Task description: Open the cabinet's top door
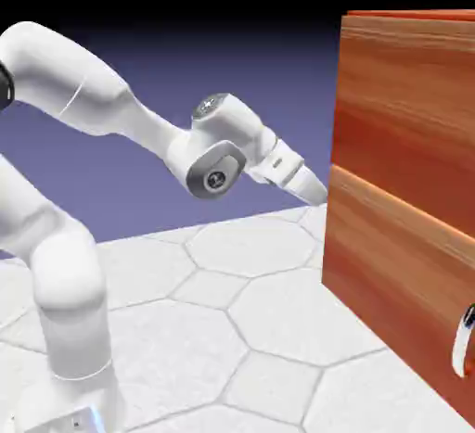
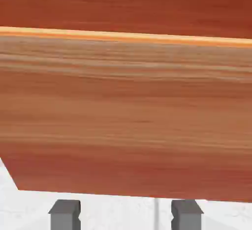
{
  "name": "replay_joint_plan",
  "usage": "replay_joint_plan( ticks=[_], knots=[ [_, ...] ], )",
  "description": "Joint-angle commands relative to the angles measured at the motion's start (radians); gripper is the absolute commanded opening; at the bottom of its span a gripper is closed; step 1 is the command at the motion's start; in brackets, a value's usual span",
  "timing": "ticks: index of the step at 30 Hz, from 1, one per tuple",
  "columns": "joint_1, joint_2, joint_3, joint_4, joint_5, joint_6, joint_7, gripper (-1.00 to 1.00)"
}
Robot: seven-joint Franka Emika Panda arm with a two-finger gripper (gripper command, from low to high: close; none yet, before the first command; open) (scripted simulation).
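Two grey finger tips of the gripper [image 2: 126, 216], apart, with nothing held between. One cabinet [image 1: 401, 269], reddish-brown wood grain, at the exterior view's right; top door [image 1: 408, 116] in the upper half, apparently closed, above a pale edge strip and the lower panel [image 1: 385, 255]. One curved silver handle [image 1: 462, 343], on the lower panel, so not the one to pull; top door's own handle out of sight in both views. Step in hand, by judgement: approach, ahead of any grip. Next move, likewise by judgement: to bring the open fingers up and along to the upper handle, close on it, then draw the door outward, clear of the lower panel. Contact between fingers and wood: impossible to tell, with the finger ends out of sight in the exterior view. Underneath, one pale floor [image 1: 278, 315], marbled white, laid in large many-sided tiles with grey joints. Behind, one plain backdrop [image 1: 278, 74], blue-violet, fading to black at the top.
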State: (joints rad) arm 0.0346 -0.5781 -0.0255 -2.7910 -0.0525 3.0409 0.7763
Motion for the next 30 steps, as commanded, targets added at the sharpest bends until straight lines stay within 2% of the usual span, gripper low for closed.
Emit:
replay_joint_plan(
  ticks=[1, 30],
  knots=[
    [0.019, -0.007, -0.021, 0.016, -0.044, 0.003, 0.029, 0.00],
    [0.561, -0.201, -0.635, 0.473, -1.305, 0.097, 0.877, 0.00]
  ],
)
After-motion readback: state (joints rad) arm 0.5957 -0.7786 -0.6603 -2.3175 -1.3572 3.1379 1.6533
